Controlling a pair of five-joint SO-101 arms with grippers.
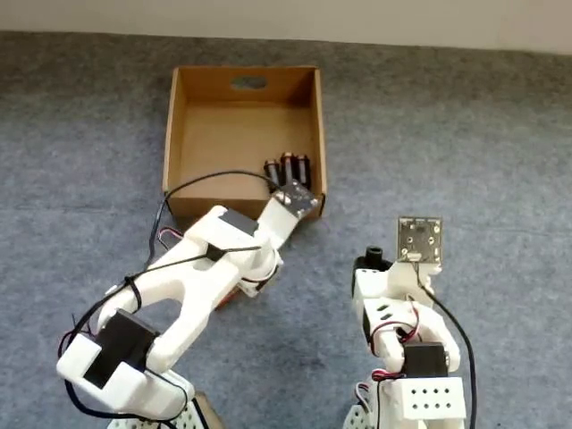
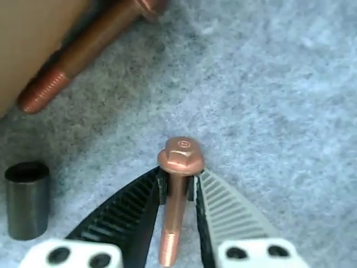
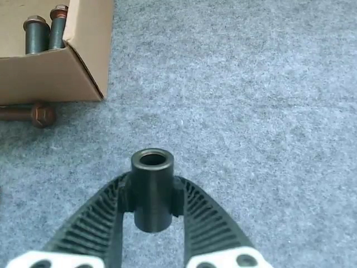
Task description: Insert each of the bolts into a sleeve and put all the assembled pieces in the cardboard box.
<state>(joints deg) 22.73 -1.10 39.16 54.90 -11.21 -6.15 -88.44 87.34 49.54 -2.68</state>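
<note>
My left gripper (image 2: 178, 180) is closing on a copper bolt (image 2: 177, 192), just below its hex head, over the grey carpet. A second copper bolt (image 2: 83, 53) lies beside the cardboard box wall (image 2: 33, 33), and a loose dark sleeve (image 2: 27, 200) lies on the carpet nearby. My right gripper (image 3: 152, 188) is shut on another dark sleeve (image 3: 152, 178), its open bore facing up toward the camera. The cardboard box (image 1: 174, 134) holds three assembled pieces (image 1: 287, 168) in its near right corner; two of them also show in the right wrist view (image 3: 43, 30).
The left arm (image 1: 223, 259) stretches toward the box's front right corner; the right arm (image 1: 402, 295) stands to its right with the held sleeve (image 1: 371, 259) at its tip. The loose bolt (image 3: 28, 114) lies along the box's front wall. Grey carpet (image 1: 483, 134) covers the table.
</note>
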